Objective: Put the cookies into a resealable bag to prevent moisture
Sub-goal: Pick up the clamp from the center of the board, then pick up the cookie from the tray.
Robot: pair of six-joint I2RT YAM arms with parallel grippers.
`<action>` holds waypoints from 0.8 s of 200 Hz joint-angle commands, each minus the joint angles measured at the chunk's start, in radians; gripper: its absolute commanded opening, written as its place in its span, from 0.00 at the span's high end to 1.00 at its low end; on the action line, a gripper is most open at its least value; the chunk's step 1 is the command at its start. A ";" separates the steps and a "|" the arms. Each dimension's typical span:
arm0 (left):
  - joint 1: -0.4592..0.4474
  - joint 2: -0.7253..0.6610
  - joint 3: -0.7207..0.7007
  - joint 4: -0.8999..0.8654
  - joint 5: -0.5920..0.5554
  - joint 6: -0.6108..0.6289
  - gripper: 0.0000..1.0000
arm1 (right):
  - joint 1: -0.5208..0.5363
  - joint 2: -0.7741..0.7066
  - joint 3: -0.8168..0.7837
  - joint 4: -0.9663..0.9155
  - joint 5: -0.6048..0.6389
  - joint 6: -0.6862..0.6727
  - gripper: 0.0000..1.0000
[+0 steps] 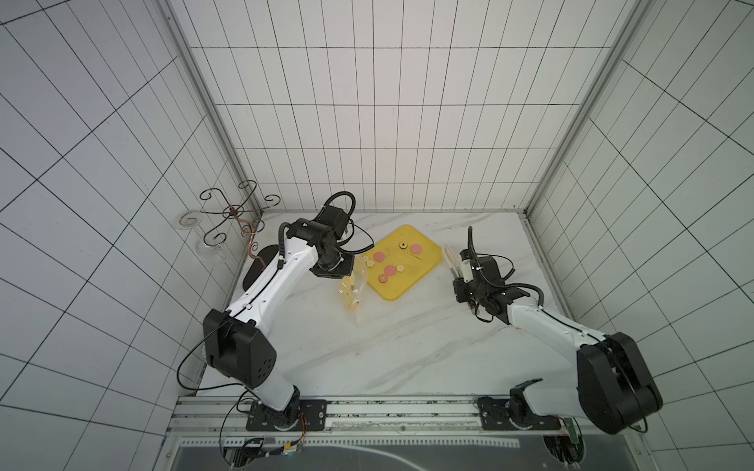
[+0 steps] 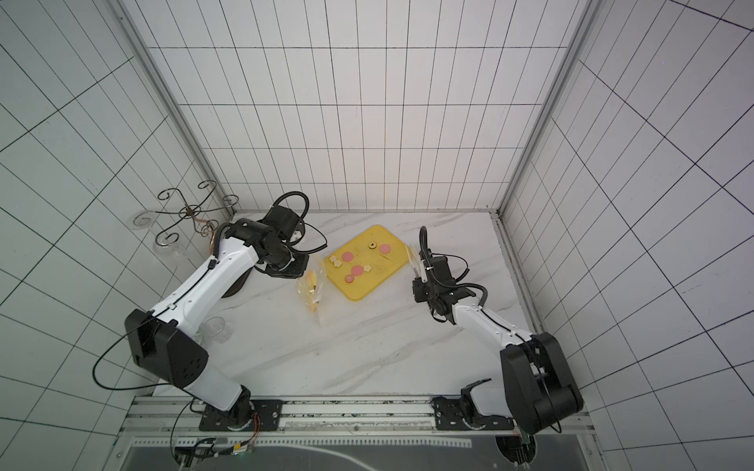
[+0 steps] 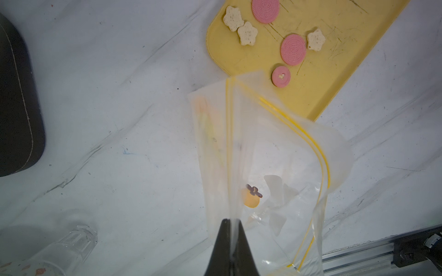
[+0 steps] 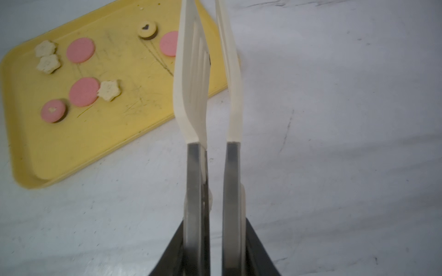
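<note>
left gripper (image 3: 231, 223): pinching resealable bag (image 3: 275, 148) | cookies (image 3: 293, 49): on yellow tray (image 3: 334, 71)

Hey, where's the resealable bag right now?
In both top views the resealable bag is left of centre, pinched at one edge by the left gripper, just beside the near-left corner of the yellow tray.

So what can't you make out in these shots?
Tips of the tongs: cut off by the right wrist view's edge.
One pink cookie: half hidden behind the tongs.
The resealable bag: partly cut off at the left wrist view's edge.
Its contents: too small in top views.
</note>
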 commanded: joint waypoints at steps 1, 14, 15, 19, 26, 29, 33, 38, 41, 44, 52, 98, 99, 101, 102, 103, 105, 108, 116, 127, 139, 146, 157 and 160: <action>0.004 0.011 0.033 0.017 -0.014 0.017 1.00 | 0.076 0.013 0.168 -0.182 -0.115 -0.153 0.65; 0.004 0.015 0.037 0.016 -0.017 0.017 1.00 | 0.121 0.050 0.217 -0.234 -0.128 -0.203 0.64; 0.004 0.015 0.038 0.017 -0.017 0.017 1.00 | 0.123 0.052 0.220 -0.237 -0.129 -0.206 0.64; 0.005 0.016 0.039 0.017 -0.019 0.018 1.00 | 0.133 0.063 0.231 -0.245 -0.132 -0.217 0.64; 0.005 0.016 0.041 0.016 -0.019 0.018 1.00 | 0.145 0.078 0.246 -0.246 -0.147 -0.234 0.63; 0.005 0.016 0.041 0.016 -0.020 0.018 1.00 | 0.148 0.085 0.251 -0.246 -0.153 -0.238 0.63; 0.005 0.015 0.041 0.017 -0.020 0.016 1.00 | 0.153 0.092 0.258 -0.246 -0.157 -0.242 0.63; 0.005 0.014 0.041 0.017 -0.020 0.016 1.00 | 0.156 0.104 0.266 -0.246 -0.162 -0.247 0.62; 0.005 0.014 0.041 0.016 -0.020 0.016 1.00 | 0.159 0.111 0.272 -0.247 -0.160 -0.250 0.62; 0.005 0.013 0.040 0.017 -0.020 0.016 1.00 | 0.162 0.118 0.278 -0.248 -0.158 -0.255 0.61; 0.005 0.011 0.036 0.018 -0.021 0.016 1.00 | 0.167 0.140 0.298 -0.256 -0.152 -0.270 0.60; 0.005 0.011 0.014 0.028 -0.014 0.019 1.00 | 0.169 0.250 0.385 -0.285 -0.104 -0.315 0.56; 0.005 0.011 0.015 0.028 -0.014 0.019 1.00 | 0.169 0.252 0.387 -0.284 -0.104 -0.315 0.55; 0.005 0.011 0.015 0.027 -0.014 0.019 1.00 | 0.169 0.256 0.391 -0.282 -0.102 -0.316 0.55; 0.005 0.011 0.015 0.028 -0.014 0.019 1.00 | 0.169 0.258 0.393 -0.282 -0.101 -0.316 0.55; 0.005 0.011 0.015 0.028 -0.014 0.019 1.00 | 0.169 0.260 0.395 -0.282 -0.101 -0.317 0.55; 0.005 0.012 0.015 0.027 -0.014 0.019 1.00 | 0.168 0.264 0.399 -0.280 -0.099 -0.318 0.55; 0.005 0.012 0.016 0.028 -0.014 0.020 1.00 | 0.169 0.269 0.405 -0.280 -0.095 -0.318 0.54; 0.005 0.014 0.018 0.029 -0.013 0.021 1.00 | 0.169 0.287 0.425 -0.281 -0.081 -0.318 0.54; 0.005 0.014 0.021 0.028 -0.010 0.021 1.00 | 0.167 0.307 0.447 -0.285 -0.065 -0.315 0.53; 0.005 0.013 0.021 0.029 -0.007 0.021 1.00 | 0.165 0.328 0.463 -0.289 -0.054 -0.311 0.53; 0.005 0.013 0.021 0.029 -0.006 0.021 1.00 | 0.161 0.337 0.468 -0.290 -0.044 -0.308 0.53; 0.005 0.015 0.018 0.027 -0.002 0.024 1.00 | 0.156 0.350 0.476 -0.290 -0.026 -0.306 0.52; 0.005 0.015 0.017 0.026 -0.003 0.025 1.00 | 0.155 0.353 0.480 -0.290 -0.022 -0.305 0.52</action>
